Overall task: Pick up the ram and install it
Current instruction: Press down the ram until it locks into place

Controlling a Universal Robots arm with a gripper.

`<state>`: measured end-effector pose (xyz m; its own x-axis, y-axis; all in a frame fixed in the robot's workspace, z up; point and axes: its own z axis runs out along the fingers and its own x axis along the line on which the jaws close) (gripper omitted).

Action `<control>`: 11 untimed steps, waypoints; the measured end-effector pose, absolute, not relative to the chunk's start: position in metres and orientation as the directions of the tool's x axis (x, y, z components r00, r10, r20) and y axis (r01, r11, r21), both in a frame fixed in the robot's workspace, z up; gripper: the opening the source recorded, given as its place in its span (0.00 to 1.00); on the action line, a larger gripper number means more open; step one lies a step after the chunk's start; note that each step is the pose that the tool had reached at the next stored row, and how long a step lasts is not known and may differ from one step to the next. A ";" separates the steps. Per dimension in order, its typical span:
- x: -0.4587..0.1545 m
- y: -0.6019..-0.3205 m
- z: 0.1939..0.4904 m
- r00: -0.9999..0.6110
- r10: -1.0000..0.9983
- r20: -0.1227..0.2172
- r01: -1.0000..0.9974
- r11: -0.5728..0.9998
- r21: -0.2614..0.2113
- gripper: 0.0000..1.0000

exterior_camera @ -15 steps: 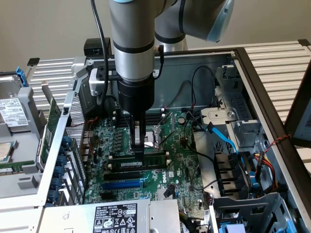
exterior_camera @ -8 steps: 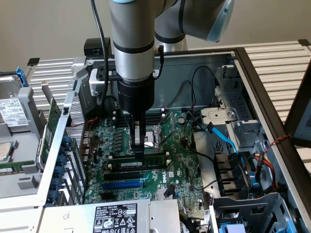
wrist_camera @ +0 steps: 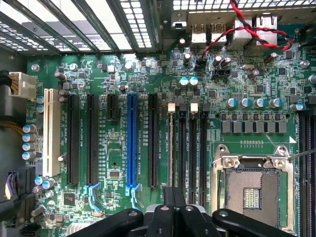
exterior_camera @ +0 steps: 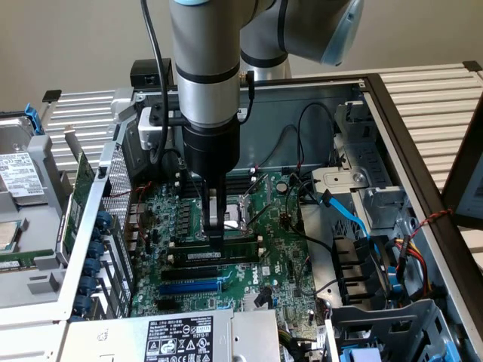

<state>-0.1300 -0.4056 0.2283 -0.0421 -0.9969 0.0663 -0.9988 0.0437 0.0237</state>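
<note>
The ram (exterior_camera: 238, 254), a long thin green stick with a white label, stands on edge in a black memory slot on the motherboard (exterior_camera: 279, 256). In the wrist view the ram (wrist_camera: 171, 148) is a thin strip seen edge-on between white latches. My gripper (exterior_camera: 216, 240) comes straight down from above. Its dark fingers are nearly shut with the tips at the ram's upper edge, near its middle. In the wrist view my gripper (wrist_camera: 174, 197) sits over one end of that same slot. The ram's upper edge is clamped between the fingers.
The open CPU socket (exterior_camera: 241, 207) (wrist_camera: 252, 190) lies just beyond the memory slots. A blue expansion slot (exterior_camera: 192, 286) (wrist_camera: 131, 138) and black slots run beside them. Blue cables (exterior_camera: 347, 215), a drive cage and the case walls crowd the exterior view's right; a power supply (exterior_camera: 177, 339) sits in front.
</note>
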 end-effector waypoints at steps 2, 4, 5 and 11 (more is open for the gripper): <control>-0.130 -0.406 0.228 -0.042 -0.997 0.066 -0.999 0.044 0.024 0.11; -0.130 -0.406 0.228 -0.042 -0.997 0.066 -0.999 0.043 0.023 0.11; -0.130 -0.406 0.228 -0.042 -0.997 0.066 -0.999 0.043 0.023 0.11; -0.131 -0.406 0.228 -0.042 -0.997 0.067 -0.999 0.044 0.024 0.11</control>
